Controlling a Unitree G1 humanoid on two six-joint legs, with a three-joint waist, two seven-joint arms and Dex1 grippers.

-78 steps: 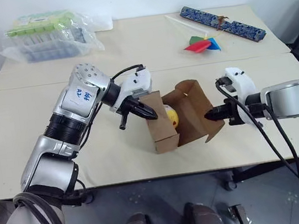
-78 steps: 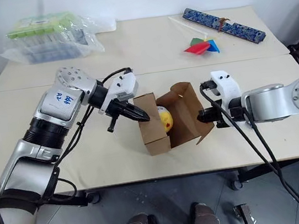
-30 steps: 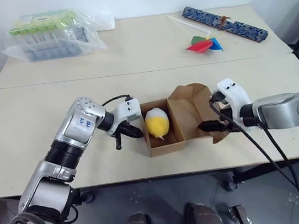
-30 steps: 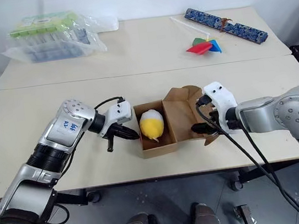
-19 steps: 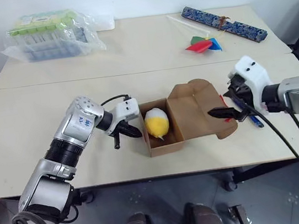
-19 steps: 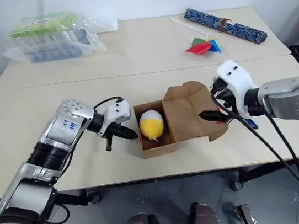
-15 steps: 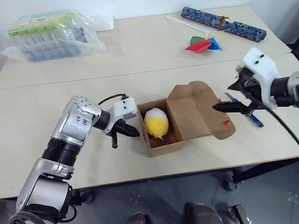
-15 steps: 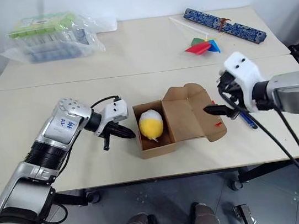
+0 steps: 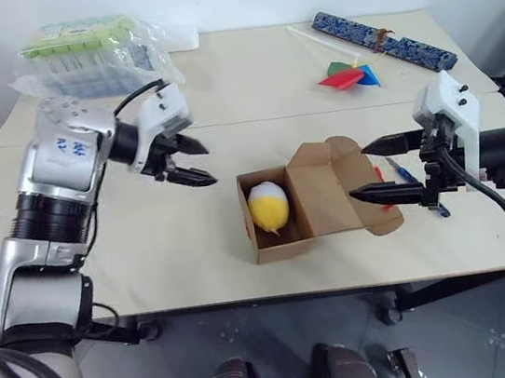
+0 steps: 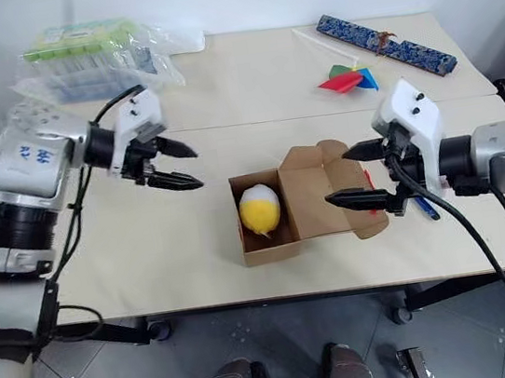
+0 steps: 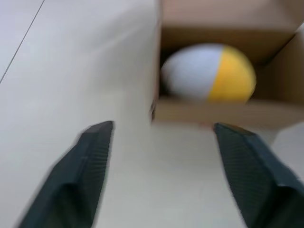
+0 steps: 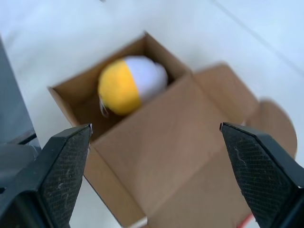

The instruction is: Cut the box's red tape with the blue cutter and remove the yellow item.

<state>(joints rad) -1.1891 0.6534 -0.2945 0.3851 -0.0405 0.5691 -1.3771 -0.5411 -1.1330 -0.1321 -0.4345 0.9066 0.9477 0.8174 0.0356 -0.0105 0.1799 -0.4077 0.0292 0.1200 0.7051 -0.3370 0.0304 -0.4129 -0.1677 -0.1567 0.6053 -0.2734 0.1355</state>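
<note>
inside the box (image 9: 282, 232), near table (image 9: 148, 251) centre, the yellow item (image 9: 268, 207) lay loose on the carton floor, flaps open. it looked soft, light and rounded, likely squashy; best pinched across its middle from above. left gripper (image 9: 188, 162) hung at its 10 o'clock, fingers spread, empty. right gripper (image 9: 383, 169) sat at 3 o'clock over the flap, spread wide, empty. blue cutter (image 9: 414, 187) lay beyond it.

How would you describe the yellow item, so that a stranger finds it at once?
On the near table stands an open brown box. The yellow item lies inside it: a small egg-shaped thing, yellow at one end and white at the other, the only object in the box.
</note>
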